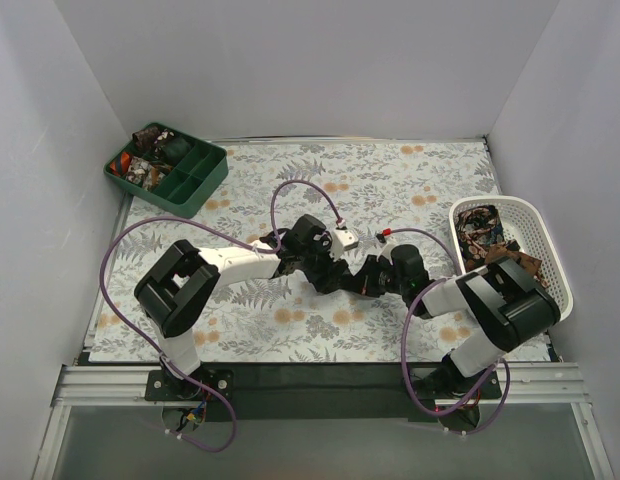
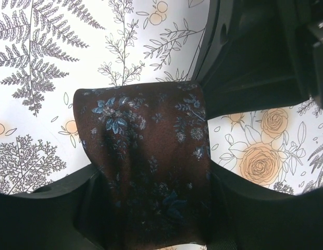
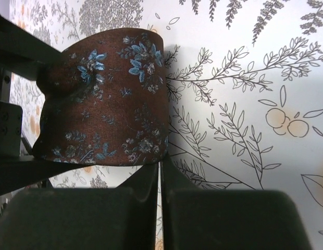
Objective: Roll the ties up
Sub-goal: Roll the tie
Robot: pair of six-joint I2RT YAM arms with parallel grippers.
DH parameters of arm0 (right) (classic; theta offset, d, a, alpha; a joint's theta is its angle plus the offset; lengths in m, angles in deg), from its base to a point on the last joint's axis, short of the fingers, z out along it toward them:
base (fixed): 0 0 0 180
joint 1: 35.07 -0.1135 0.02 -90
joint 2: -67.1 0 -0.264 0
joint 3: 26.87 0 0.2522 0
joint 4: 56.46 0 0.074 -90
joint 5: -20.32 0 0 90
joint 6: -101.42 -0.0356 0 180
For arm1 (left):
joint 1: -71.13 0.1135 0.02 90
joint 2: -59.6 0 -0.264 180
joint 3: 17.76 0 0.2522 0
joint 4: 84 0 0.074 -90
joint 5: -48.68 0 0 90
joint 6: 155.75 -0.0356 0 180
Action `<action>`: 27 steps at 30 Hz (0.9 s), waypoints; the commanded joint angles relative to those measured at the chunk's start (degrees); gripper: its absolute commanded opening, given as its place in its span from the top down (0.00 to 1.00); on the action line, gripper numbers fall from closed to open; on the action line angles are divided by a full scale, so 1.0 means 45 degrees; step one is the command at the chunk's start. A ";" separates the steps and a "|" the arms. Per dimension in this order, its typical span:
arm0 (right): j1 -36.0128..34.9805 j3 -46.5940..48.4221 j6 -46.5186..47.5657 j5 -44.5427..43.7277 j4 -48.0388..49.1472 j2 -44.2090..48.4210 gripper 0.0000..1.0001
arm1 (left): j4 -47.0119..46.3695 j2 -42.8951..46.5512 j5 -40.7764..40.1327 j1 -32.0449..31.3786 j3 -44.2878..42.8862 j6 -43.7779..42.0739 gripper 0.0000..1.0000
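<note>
No text, label, brand or number is legible in any view. Tie (image 2: 151, 156) and worktop (image 2: 41, 130) carry floral print only, no lettering.

The counter (image 1: 390, 180) is covered by a pale sheet printed with grey ferns, leafy sprigs and orange blossoms. The sheet reaches from the far wall to a black strip (image 1: 320, 375) along the near edge. In the far left corner sits a dark green divided tray (image 1: 180, 200), turned at an angle to the edges. A white lattice basket (image 1: 495, 201) rests along the right side. Around the middle a rolled tie (image 2: 151, 156), dark brown with small blue and pale flowers, rests on the printed sheet, well apart from both tray and basket.
</note>
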State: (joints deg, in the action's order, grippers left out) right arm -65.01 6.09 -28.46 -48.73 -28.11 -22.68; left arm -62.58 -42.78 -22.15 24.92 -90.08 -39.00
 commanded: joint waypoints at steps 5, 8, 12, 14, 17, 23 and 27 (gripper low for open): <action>-0.0535 -0.0088 -0.1255 -0.1218 0.1854 -0.0400 0.99 | -0.0218 0.0604 0.0136 -0.0003 -0.0189 0.0386 0.51; -0.0711 -0.0185 -0.1275 -0.1140 0.1873 -0.0324 0.99 | 0.0035 0.0624 -0.0276 0.0133 -0.0150 0.0093 0.51; -0.0751 -0.0847 -0.1022 -0.1159 0.1698 0.0281 0.98 | 0.0075 0.0488 -0.0979 0.0231 -0.0130 -0.0473 0.43; -0.0750 -0.0946 -0.0788 -0.1140 0.1077 0.0806 0.92 | 0.0075 0.0468 -0.1020 0.0231 -0.0188 -0.0630 0.37; -0.0751 -0.0811 0.0012 -0.1179 -0.0407 0.1742 0.77 | 0.0075 0.0721 -0.1058 0.0231 -0.0383 -0.0339 0.26; -0.0711 0.0106 0.1888 -0.1823 -0.4294 0.3638 0.48 | 0.0075 0.2029 -0.1684 0.0231 -0.0501 0.1320 0.15; -0.0498 0.0400 0.2707 -0.1901 -0.6033 0.4597 0.38 | 0.0133 0.3568 -0.2171 0.0231 0.0062 0.3873 0.13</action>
State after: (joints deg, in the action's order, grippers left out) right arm -67.98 5.42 -21.62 -55.72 -45.86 -5.06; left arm -61.27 -34.33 -29.36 25.64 -90.13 -30.74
